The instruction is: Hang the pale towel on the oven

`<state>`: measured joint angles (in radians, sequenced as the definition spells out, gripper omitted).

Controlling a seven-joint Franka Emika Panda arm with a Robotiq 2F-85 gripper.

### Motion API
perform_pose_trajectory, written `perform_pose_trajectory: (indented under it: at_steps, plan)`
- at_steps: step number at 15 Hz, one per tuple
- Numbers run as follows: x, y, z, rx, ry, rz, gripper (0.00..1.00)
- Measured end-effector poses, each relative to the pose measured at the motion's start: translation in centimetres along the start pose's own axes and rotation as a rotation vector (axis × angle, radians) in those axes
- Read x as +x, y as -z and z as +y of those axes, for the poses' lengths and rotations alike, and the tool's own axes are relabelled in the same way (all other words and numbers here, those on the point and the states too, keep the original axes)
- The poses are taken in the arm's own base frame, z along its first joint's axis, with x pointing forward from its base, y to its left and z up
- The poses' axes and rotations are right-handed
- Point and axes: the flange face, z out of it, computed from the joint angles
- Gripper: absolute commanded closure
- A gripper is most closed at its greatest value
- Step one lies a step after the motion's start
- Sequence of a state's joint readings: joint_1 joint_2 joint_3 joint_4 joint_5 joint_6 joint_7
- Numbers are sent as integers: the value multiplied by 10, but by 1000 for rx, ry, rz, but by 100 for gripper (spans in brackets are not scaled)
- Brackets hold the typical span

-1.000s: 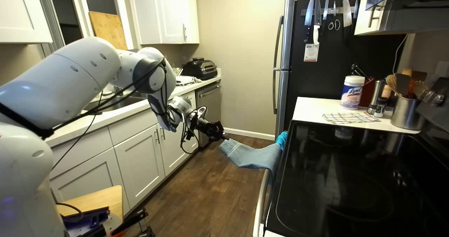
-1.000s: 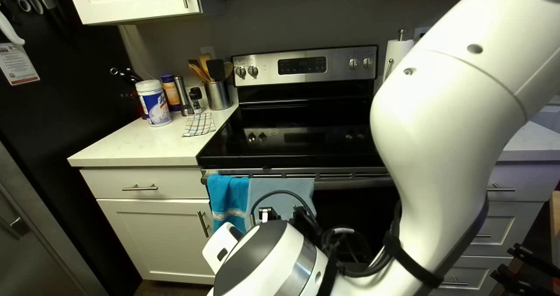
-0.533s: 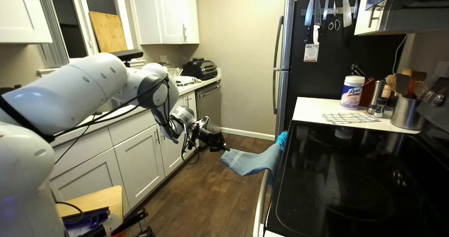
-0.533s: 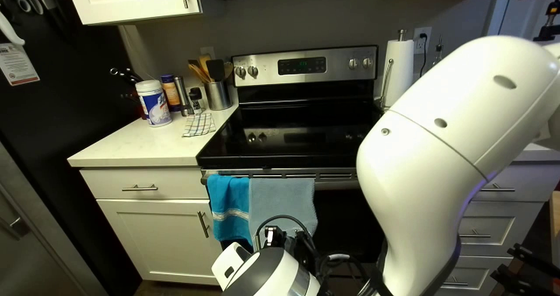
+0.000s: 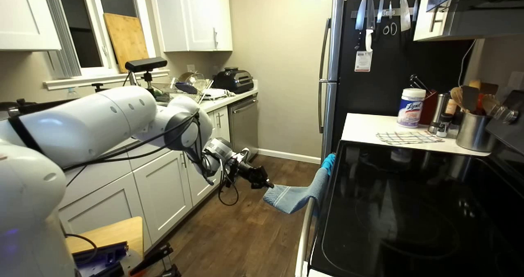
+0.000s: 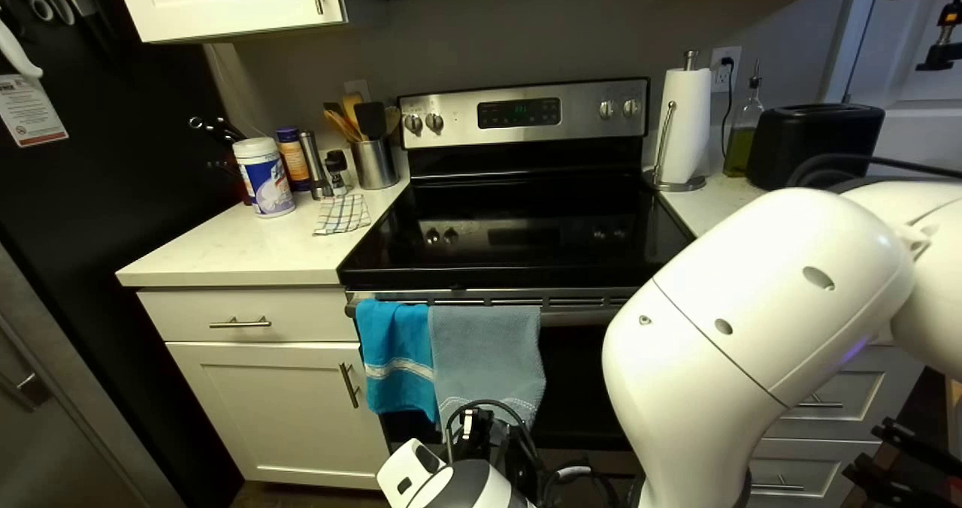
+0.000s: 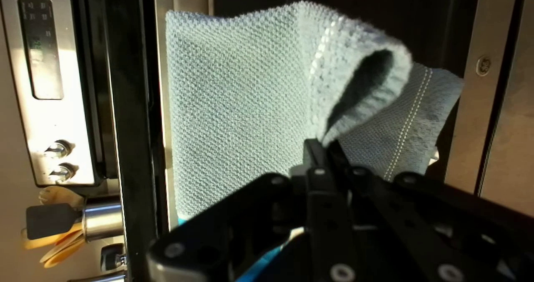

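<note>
Exterior view: towel (image 5: 298, 196) lengthwise from oven (image 5: 393, 215)

At lower centre of an exterior view, the pale towel (image 6: 485, 350) is grey-blue with dashed white stitching; left of it, a turquoise towel (image 6: 394, 354) bears a whitish band. Above, the oven (image 6: 511, 252) is glossy black, its control panel (image 6: 524, 136) silver. Left of centre, the dishcloth (image 6: 342, 215) is white with dark checks, the bench (image 6: 233, 256) white. In the wrist view, the hand (image 7: 323, 144) is black.
</note>
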<state>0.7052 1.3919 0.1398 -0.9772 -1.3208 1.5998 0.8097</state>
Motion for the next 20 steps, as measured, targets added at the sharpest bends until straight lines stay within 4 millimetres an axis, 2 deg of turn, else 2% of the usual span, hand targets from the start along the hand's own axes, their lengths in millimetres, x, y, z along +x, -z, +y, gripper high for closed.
perform_pose_trajectory:
  at_steps: [5,14,15,20]
  plan:
    - [5,4,-16,-3,-26,17,99]
    - [8,15,-17,-17,-36,42,99]
    - [7,15,-17,-17,-36,42,75]
    - [6,15,-18,-5,-38,24,46]
